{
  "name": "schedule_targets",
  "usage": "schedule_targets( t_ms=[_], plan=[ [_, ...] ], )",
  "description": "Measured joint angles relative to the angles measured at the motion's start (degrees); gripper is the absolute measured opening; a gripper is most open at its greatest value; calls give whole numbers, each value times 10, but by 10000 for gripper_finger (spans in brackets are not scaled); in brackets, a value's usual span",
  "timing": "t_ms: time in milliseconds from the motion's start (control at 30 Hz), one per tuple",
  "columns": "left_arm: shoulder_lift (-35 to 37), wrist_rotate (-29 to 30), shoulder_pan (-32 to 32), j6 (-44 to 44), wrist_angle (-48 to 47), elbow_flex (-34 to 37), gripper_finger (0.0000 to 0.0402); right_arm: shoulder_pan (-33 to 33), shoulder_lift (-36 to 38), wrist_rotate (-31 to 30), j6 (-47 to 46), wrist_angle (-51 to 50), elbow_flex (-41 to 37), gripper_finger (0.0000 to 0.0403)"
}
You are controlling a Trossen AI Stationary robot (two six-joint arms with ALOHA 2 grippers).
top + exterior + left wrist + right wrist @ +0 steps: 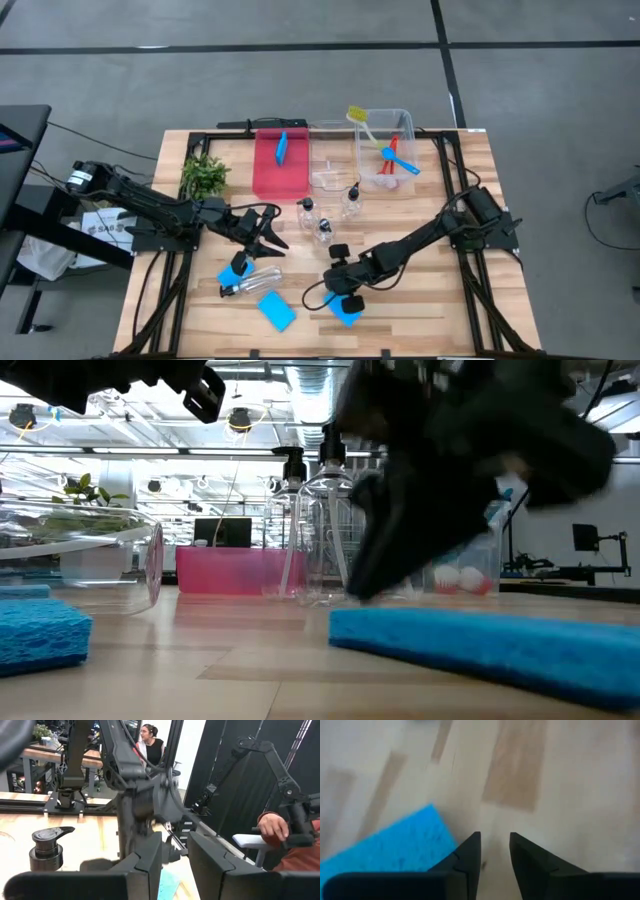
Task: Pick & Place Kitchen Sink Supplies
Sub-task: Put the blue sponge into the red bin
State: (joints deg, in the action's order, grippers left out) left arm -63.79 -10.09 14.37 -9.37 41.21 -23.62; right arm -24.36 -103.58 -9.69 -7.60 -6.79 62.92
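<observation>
Sink supplies mostly remain loose on the wooden desk [470, 200]; right end effector [495, 851], narrowly parted, grasps nothing beside the flat bright-blue sponge [390, 845].

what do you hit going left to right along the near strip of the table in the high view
left gripper → blue sponge under it → clear bottle lying on its side → loose blue sponge → right gripper over another blue sponge
</observation>
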Motion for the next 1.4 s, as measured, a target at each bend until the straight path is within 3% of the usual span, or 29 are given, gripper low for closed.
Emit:
schedule_targets(
  t_ms=[167,533,733,900,1100,1400],
  plan=[
    [0,0,0,1,0,0,94,-12,27,-41,-23,15,1,112],
    [0,0,0,1,0,0,94,-46,2,6,-77,-4,1,200],
    [0,0,0,1,0,0,94,-38,-46,11,-77,-3,3,210],
    [0,0,0,1,0,0,94,-10,-60,93,-73,-3,4,165],
    [0,0,0,1,0,0,94,3,-57,136,-51,-11,3,24],
    [0,0,0,1,0,0,94,-5,-22,123,-21,-23,0,4]
  ],
)
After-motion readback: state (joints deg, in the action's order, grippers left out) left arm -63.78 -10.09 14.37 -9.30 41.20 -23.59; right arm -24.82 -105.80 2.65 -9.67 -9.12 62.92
